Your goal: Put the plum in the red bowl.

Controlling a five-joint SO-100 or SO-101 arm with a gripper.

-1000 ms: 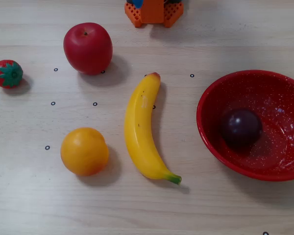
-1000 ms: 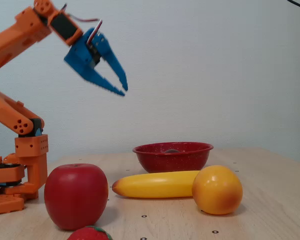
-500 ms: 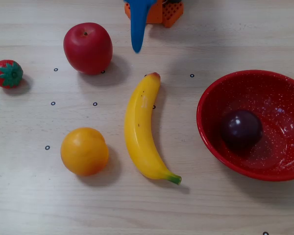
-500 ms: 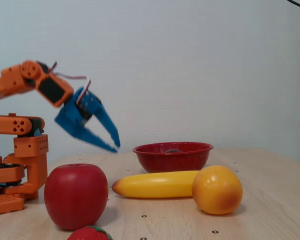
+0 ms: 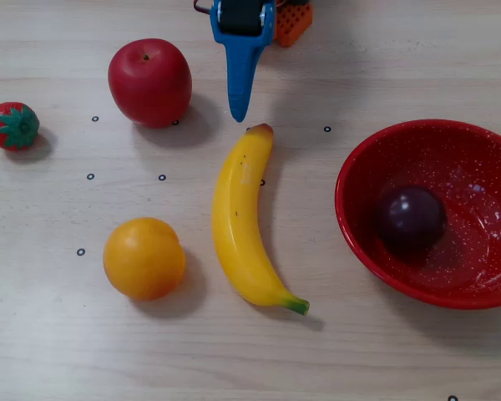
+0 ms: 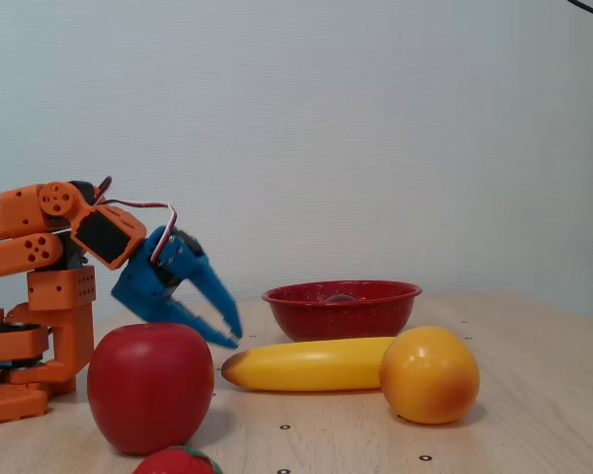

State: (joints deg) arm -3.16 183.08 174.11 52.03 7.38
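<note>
Nearest in the low fixed view: a strawberry (image 6: 178, 461) cut by the bottom edge, just behind it a big red apple (image 6: 150, 385), more right an orange (image 6: 429, 374) hiding the stem end of a banana (image 6: 311, 363). Farther back, the red bowl (image 6: 342, 308), glossy and speckled with fine white dots, standing upright on the table (image 6: 534, 395); only a dark sliver of the plum (image 6: 340, 297) seen over its rim here. From the top-down fixed view, much clearer: the plum (image 5: 411, 217), small, round, dark purple-maroon with a soft shine, lying inside the red bowl (image 5: 363, 242), left of the middle of the basin. Bowl cut by the right edge of that view, so little free room on that side; wide bare wood between bowl and banana (image 5: 244, 221), and along the bottom edge. Orange (image 5: 144, 258) left of the banana, apple (image 5: 149, 82) beyond it, strawberry (image 5: 13, 125) at the left edge. Blue gripper (image 5: 239, 113) coming from the top edge, pointing at the banana tip, holding nothing. In the low view the gripper (image 6: 229, 334) raised above the table, fingers a little apart, empty, well apart from the bowl. Orange arm base (image 6: 40, 336) seen in the low view, cut by its left edge.
</note>
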